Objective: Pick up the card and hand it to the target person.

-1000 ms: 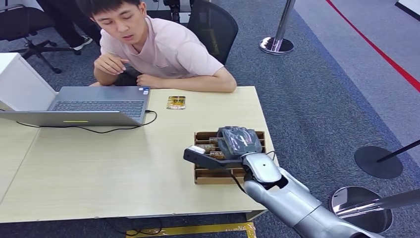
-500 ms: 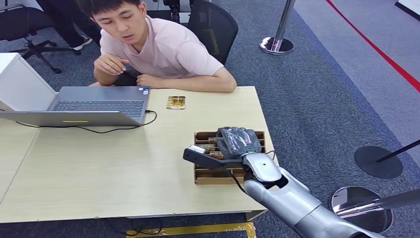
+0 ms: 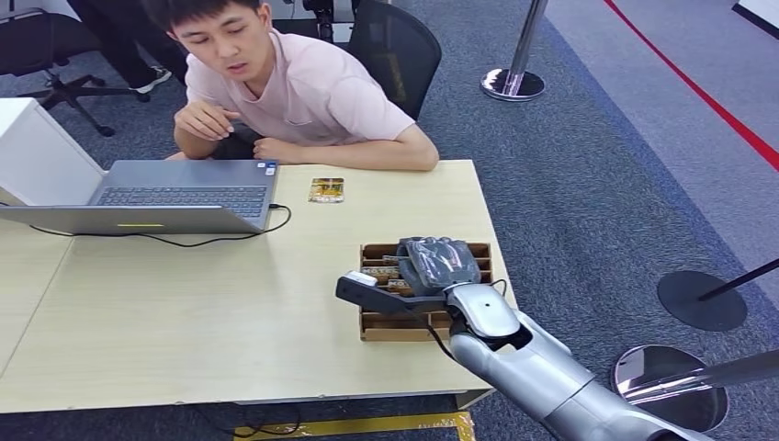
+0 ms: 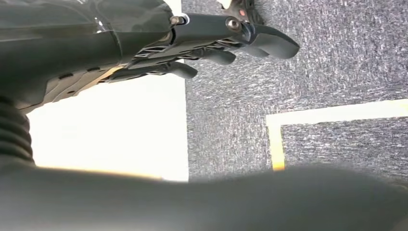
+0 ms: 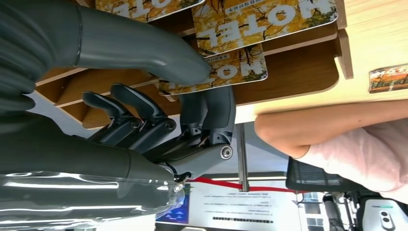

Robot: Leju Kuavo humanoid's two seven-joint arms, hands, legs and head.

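The silver right arm reaches in from the near right corner of the worktop, forearm angled up and leftward, and the right hand sits knuckles-up over the wooden card holder, fingers curled down into its slots. From the right wrist camera the thick grey thumb lies across the face of one card while a dark finger presses behind that card's lower edge, so the right hand pinches this card between thumb and finger; the remaining dark fingers are folded in beside it. The pinched card is in the row of the holder closest to the palm, its printed face with "HOTEL" lettering turned toward the thumb, its long axis running along the slot, crosswise to the fingers. Just beyond the thumb tip two more cards stand in the next rows, parallel to the held one.

The left hand hangs over grey carpet beside a pale surface, fingers loosely apart and holding nothing.

Farther from the right hand, a single loose card lies flat on the worktop, near the person's forearm. The person leans on the far edge, and an open laptop sits well off to the left
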